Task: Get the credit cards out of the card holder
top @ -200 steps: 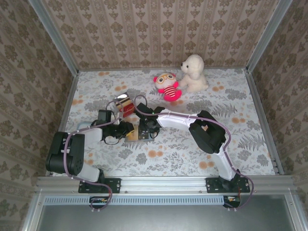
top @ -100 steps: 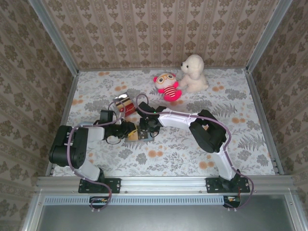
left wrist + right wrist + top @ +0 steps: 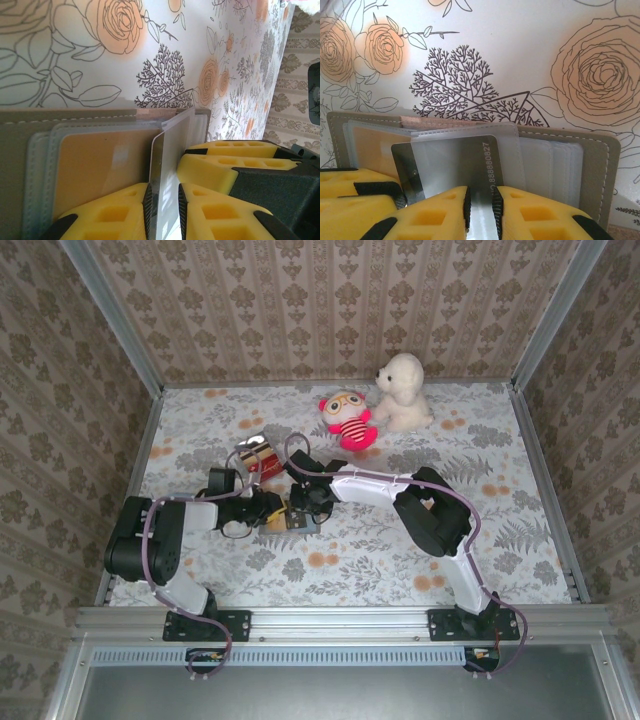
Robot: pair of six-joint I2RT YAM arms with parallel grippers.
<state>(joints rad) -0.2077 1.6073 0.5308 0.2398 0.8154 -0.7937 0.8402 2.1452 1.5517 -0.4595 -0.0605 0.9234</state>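
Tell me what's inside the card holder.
Inside the card holder, a gold-brown card sits in a clear sleeve, and a silver card sticks out, in front of the right gripper. The cloudy sleeves beside it hide anything deeper.

White-and-black arms (image 3: 368, 486) with purple cables (image 3: 147, 550) and yellow jaws.

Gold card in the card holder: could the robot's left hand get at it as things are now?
Probably not yet. The left hand is partly open around a clear sleeve that stands up from the card holder, and the gold card lies flat inside its own plastic pocket.
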